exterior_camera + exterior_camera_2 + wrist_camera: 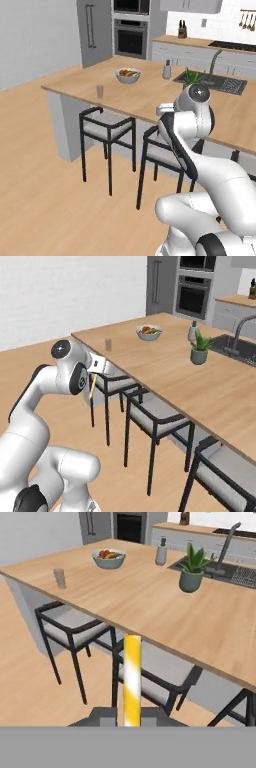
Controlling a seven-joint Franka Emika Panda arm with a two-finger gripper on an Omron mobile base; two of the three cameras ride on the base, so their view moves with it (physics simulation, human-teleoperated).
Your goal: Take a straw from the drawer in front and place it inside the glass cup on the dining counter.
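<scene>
My gripper [131, 716] is shut on the straw [132, 677], a thin stick striped yellow and white that rises from between the fingertips. From the right base the straw [92, 387] hangs below the hand, out over the floor in front of the stools. The glass cup [100, 91] stands upright near the left end of the dining counter [150, 95], well beyond my hand. It also appears as the small clear cup [108, 344] and, at the upper left of the hand view, the cup [59, 578]. The drawer is out of view.
A fruit bowl [128, 75], a dispenser bottle [167, 70] and a potted plant [199, 349] stand on the counter, with a sink [220, 82] at the right. Black-framed stools [106, 127] line the near side. Open wood floor lies to the left.
</scene>
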